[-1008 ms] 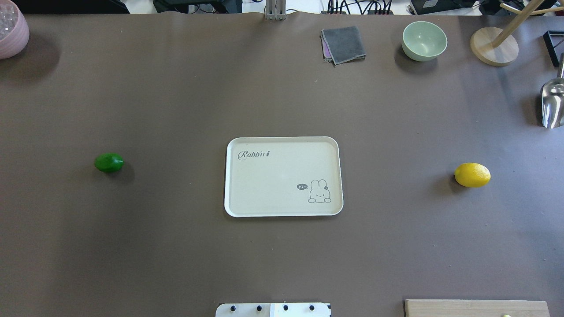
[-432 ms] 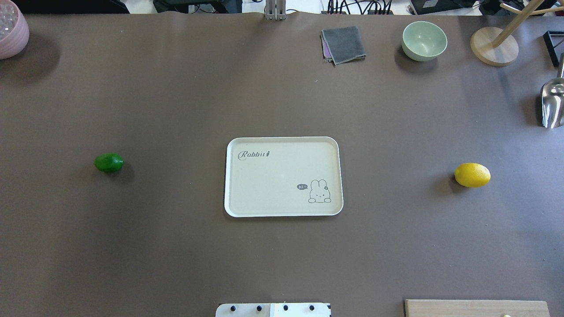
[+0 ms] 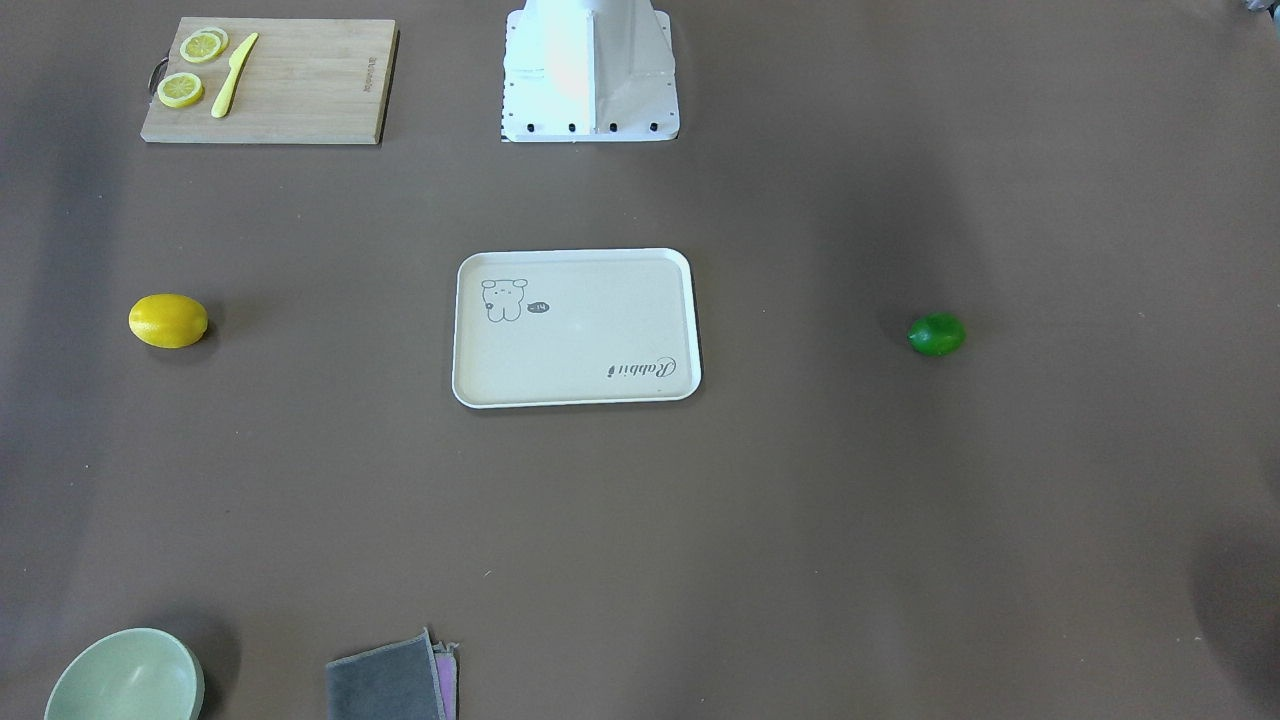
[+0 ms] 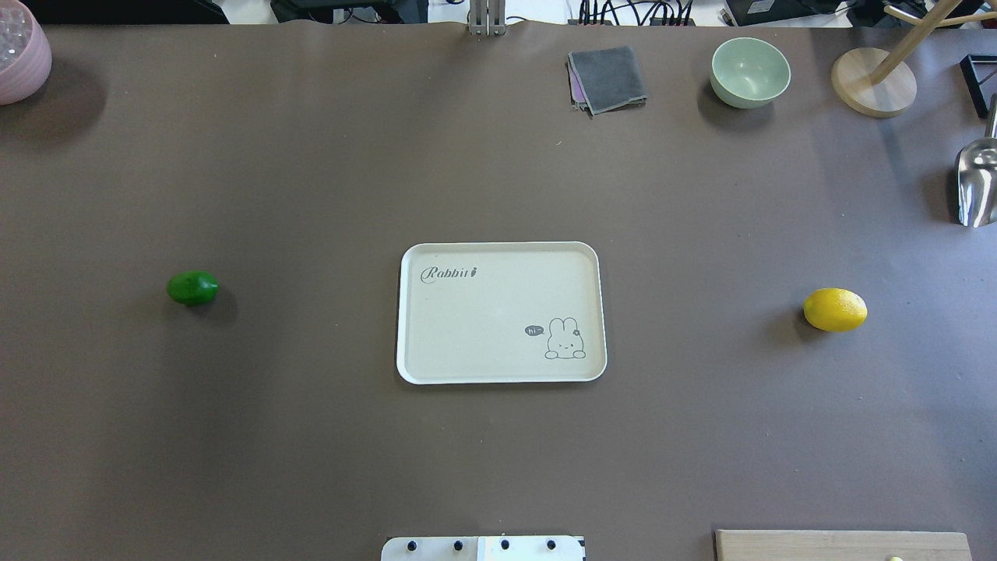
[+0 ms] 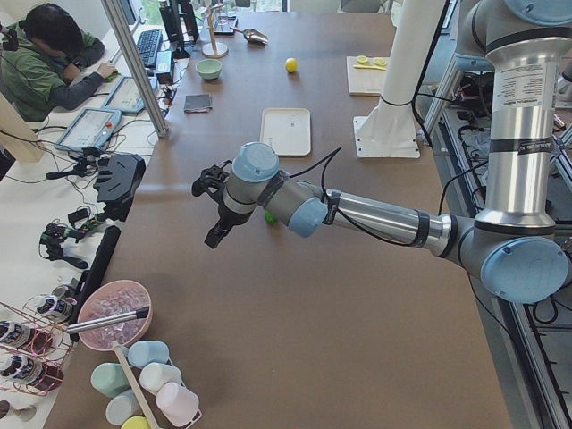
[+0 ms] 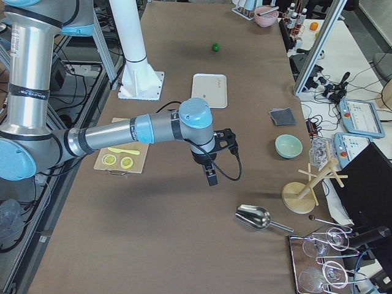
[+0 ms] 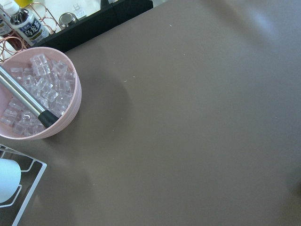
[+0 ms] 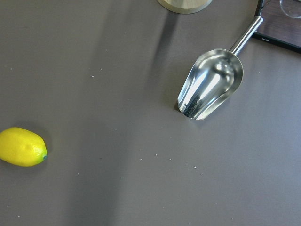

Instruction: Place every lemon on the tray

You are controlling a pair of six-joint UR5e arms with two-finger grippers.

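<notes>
The cream-white tray (image 4: 483,312) with a rabbit drawing lies mid-table with nothing on it; it also shows in the front view (image 3: 570,340). The green lemon (image 4: 193,287) lies on the table far to the tray's left in the overhead view. The yellow lemon (image 4: 835,310) lies far to its right and shows at the left edge of the right wrist view (image 8: 22,147). My left gripper (image 5: 214,234) hangs above the table near the green lemon (image 5: 270,216). My right gripper (image 6: 211,176) hangs above the table on the yellow lemon's side. I cannot tell whether either gripper is open or shut.
A wooden cutting board (image 3: 300,80) with lemon slices and a yellow knife lies near the robot base (image 3: 590,70). A green bowl (image 4: 749,72), a grey cloth (image 4: 607,78), a wooden stand (image 4: 872,82) and a metal scoop (image 8: 211,82) are at the far right. A pink ice bowl (image 7: 35,92) is far left.
</notes>
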